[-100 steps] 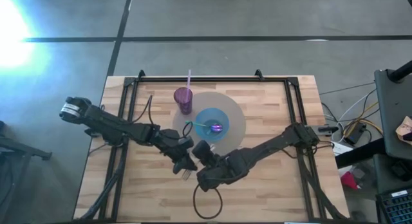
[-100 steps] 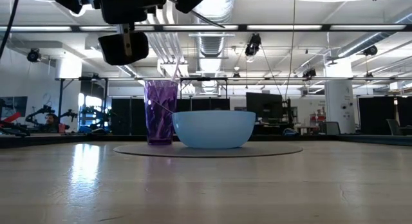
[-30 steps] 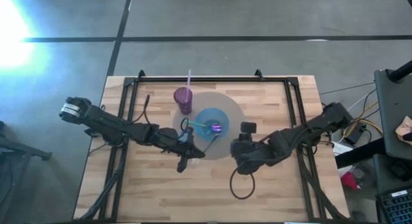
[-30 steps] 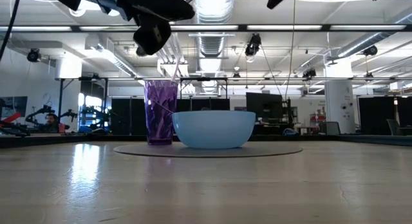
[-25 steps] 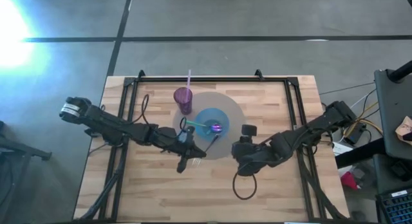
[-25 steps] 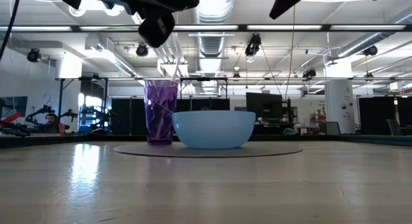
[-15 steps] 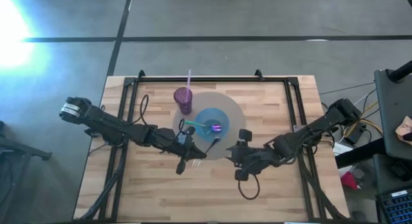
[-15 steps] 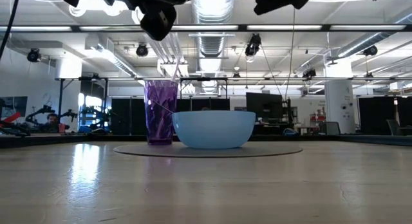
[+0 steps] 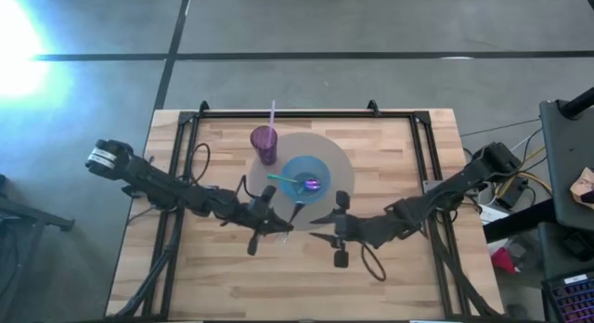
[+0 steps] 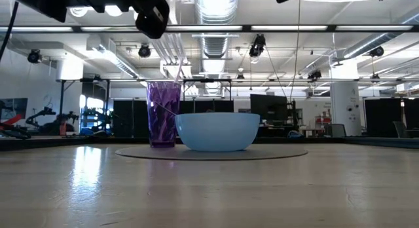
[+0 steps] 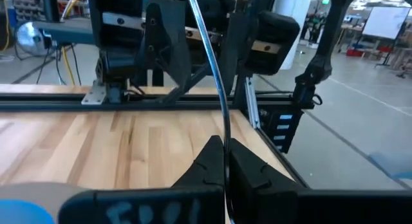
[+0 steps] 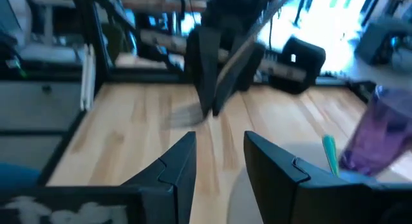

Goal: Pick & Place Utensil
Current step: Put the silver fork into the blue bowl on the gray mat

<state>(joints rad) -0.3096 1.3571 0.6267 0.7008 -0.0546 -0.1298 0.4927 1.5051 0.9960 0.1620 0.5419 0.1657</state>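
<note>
Right hand point(image 9: 327, 228) has swung in to face the left hand point(image 9: 275, 223) above the bench's point(image 9: 408, 277) front middle. Left is pinching a thin metal utensil point(image 11: 215, 76); right's fingers are spread, prob. for a handover. Bowl point(image 9: 306, 177) and cup point(image 9: 264, 143) sit nearer the back edge; front of the bench looks free for moving.

From above, the wooden worktop point(image 9: 399, 156) carries a round grey mat point(image 9: 336, 165) with a blue bowl point(image 9: 295, 167) and a purple cup point(image 9: 264, 143) on it. The left claw point(image 9: 280, 226) grips a thin metal utensil point(image 9: 295, 212) beside the bowl. The right claw point(image 9: 321, 228) faces it, apart, its two fingers spread.
</note>
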